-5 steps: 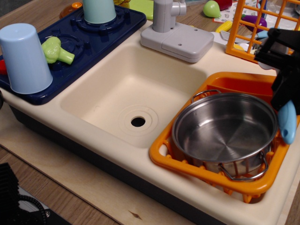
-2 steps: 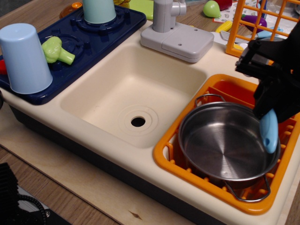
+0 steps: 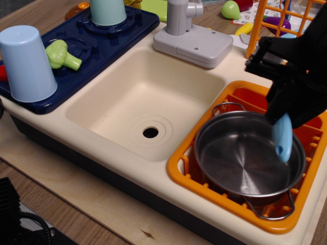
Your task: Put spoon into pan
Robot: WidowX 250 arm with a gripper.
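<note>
Spoon (image 3: pixel 282 138) handle hanging from black tool (image 3: pixel 286 109) gripping it, arm angled down over pan (image 3: pixel 248 155)

Spoon (image 3: pixel 282 138) handle light blue; pan (image 3: pixel 245 158) shiny steel; rack (image 3: pixel 176 166) orange.

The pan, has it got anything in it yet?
Empty. The pan's shiny bottom is bare; the spoon hangs over it, its blue handle sticking down from the gripper.

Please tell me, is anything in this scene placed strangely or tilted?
Yes. The pan sits tilted inside the orange dish rack, not on the stove, one wire handle hanging over the rack's front edge. The gripper holds the spoon above it, only the blue handle showing.
</note>
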